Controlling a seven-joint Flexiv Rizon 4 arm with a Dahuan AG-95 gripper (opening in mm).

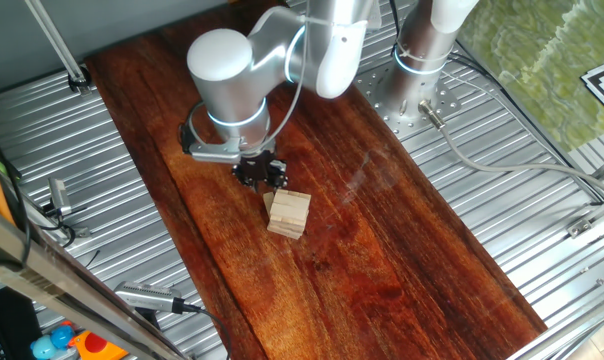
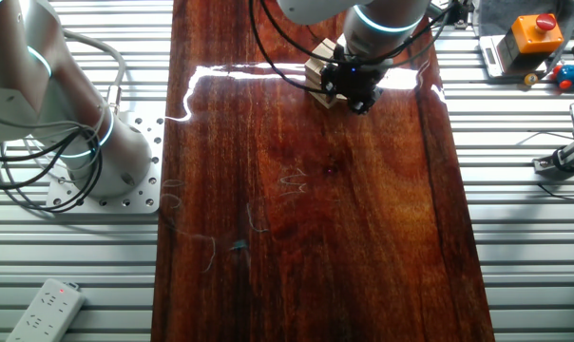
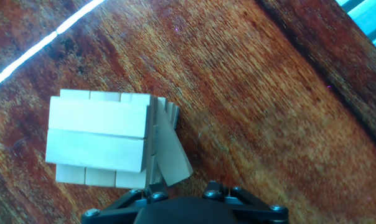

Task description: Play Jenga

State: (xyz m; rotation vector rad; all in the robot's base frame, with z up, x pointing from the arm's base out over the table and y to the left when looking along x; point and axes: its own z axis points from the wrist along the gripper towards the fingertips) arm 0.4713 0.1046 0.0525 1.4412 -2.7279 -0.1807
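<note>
Jenga stack: a small pale wooden stack (image 1: 288, 213) stands on the dark red-brown table (image 1: 402, 250), near the middle of the board's width in one fixed view and toward its far end in the other fixed view (image 2: 317, 73).
Layers: the hand view (image 3: 101, 138) shows two broad blocks side by side on top, with the ends of a crosswise layer showing above and below them.
Skewed block: the hand view shows one block (image 3: 171, 152) at the stack's right side turned out of line, its lower end sticking out toward the camera; it touches the stack.
Hidden parts: in the other fixed view the arm covers most of the stack, and only a corner shows at the left of the pincer.
Pincer: the black pincer (image 1: 259, 172) hangs just beside the stack, on its upper left in one fixed view; in the other fixed view (image 2: 356, 87) it sits just right of the stack.
Pincer state: the fingers are partly apart; the hand view shows only the black base at the bottom edge, no fingertips.
Contact: nothing shows a block held; whether the pincer touches the stack cannot be told.
Arm: white links with a glowing ring (image 1: 232, 75) bend over the table.
Surroundings: ribbed metal decking (image 1: 72, 180) flanks the table; an orange box with a red button (image 2: 531, 33) stands at the upper right of the other fixed view, and a white power strip (image 2: 46, 309) lies at its lower left.
</note>
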